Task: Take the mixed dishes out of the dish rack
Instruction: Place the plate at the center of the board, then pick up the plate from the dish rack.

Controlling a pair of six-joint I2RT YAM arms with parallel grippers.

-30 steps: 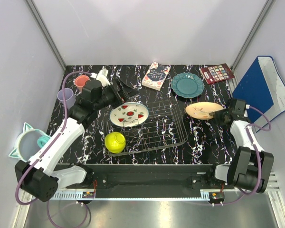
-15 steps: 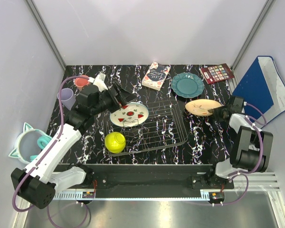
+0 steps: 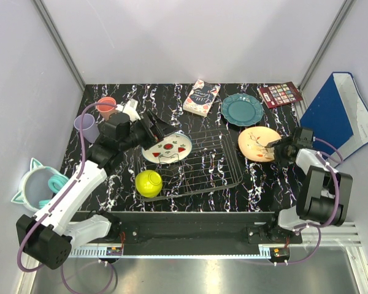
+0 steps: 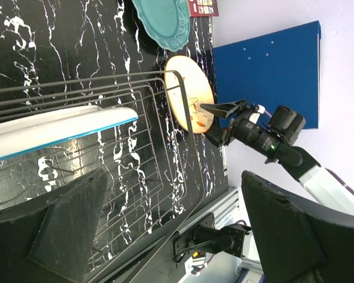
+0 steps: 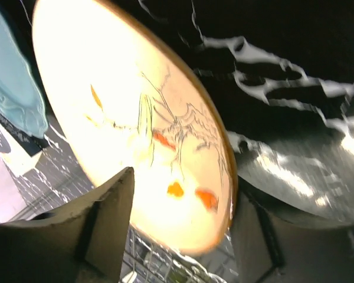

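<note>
The dish rack (image 3: 214,165) holds the white red-spotted plate (image 3: 167,147) and the yellow-green bowl (image 3: 148,183). My left gripper (image 3: 162,127) hangs open and empty just above the spotted plate's far edge; its wrist view shows that plate (image 4: 53,130) and the rack wires (image 4: 165,171). The peach branch-patterned plate (image 3: 257,143) lies on the table right of the rack. My right gripper (image 3: 273,147) is open, its jaws straddling the peach plate's (image 5: 124,118) right rim. The teal scalloped plate (image 3: 241,109) lies behind. One salmon-pink cup (image 3: 105,106) and the lilac cup (image 3: 85,125) stand at far left.
A patterned book (image 3: 202,97) and a dark red card (image 3: 279,94) lie at the back. A blue folder (image 3: 334,113) leans at the right wall. The mint cat-eared bowl (image 3: 34,184) sits off the table's left edge.
The peach plate went from tilted in my right gripper to lying flat on the table, and the right jaws opened. My left gripper shifted slightly right over the spotted plate.
</note>
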